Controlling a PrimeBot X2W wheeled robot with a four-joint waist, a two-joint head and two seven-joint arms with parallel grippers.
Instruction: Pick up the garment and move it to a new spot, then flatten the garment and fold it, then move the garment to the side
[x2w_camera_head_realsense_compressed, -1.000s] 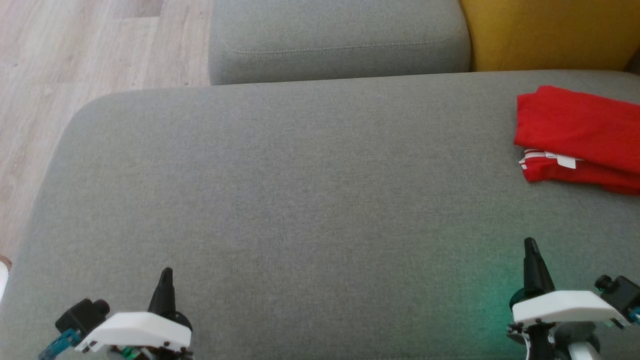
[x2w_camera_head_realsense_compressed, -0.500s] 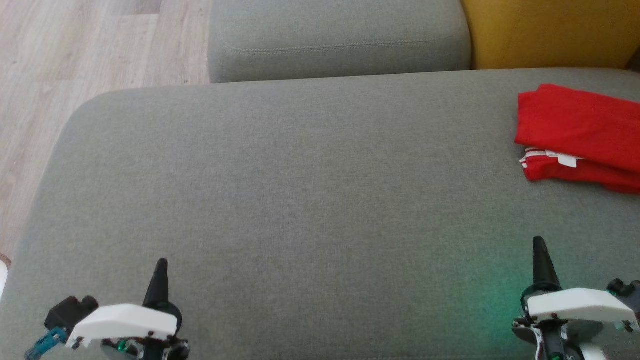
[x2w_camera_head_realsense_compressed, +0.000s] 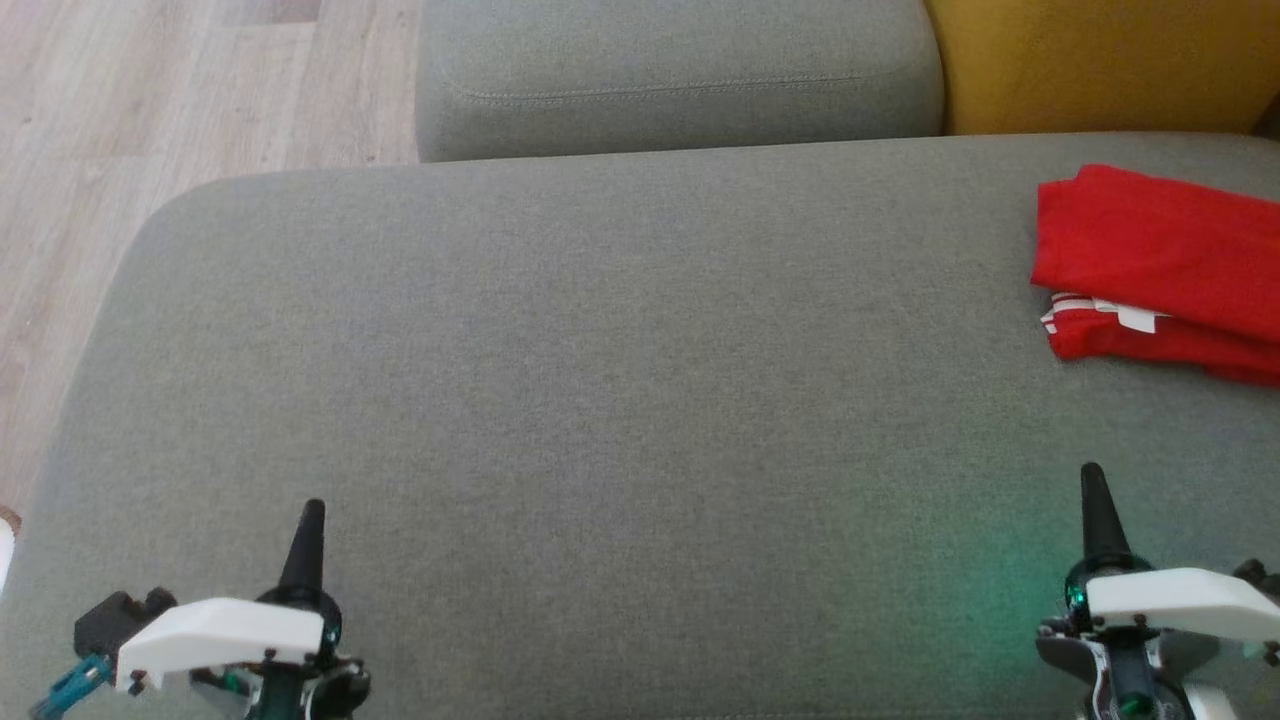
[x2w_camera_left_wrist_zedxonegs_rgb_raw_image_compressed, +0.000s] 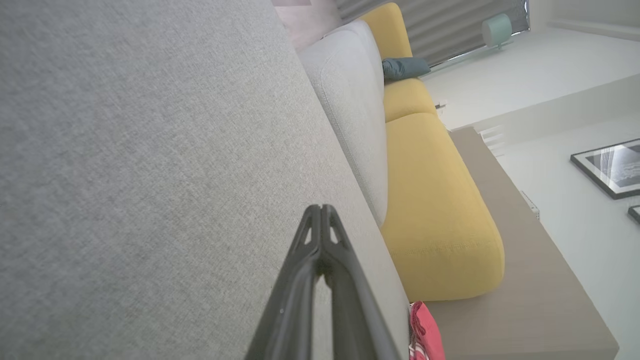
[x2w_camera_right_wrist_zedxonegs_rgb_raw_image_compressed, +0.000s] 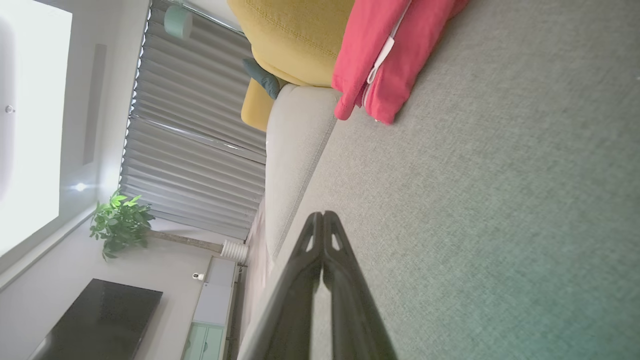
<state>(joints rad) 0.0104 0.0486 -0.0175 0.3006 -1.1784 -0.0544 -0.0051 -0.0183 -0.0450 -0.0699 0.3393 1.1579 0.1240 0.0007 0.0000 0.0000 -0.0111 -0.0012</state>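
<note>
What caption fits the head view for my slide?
Folded red garment set aside at the far right of the grey sofa seat; left tool and right tool shut, empty.

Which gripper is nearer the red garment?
Right. The right gripper sits just below the garment; the left gripper is far across the sofa.

Red garment (x2w_camera_head_realsense_compressed: 1150, 245) lying folded
It is resting flat on the grey seat cushion (x2w_camera_head_realsense_compressed: 600, 350) at the far right, with white trim and a white label showing along its near fold.
</note>
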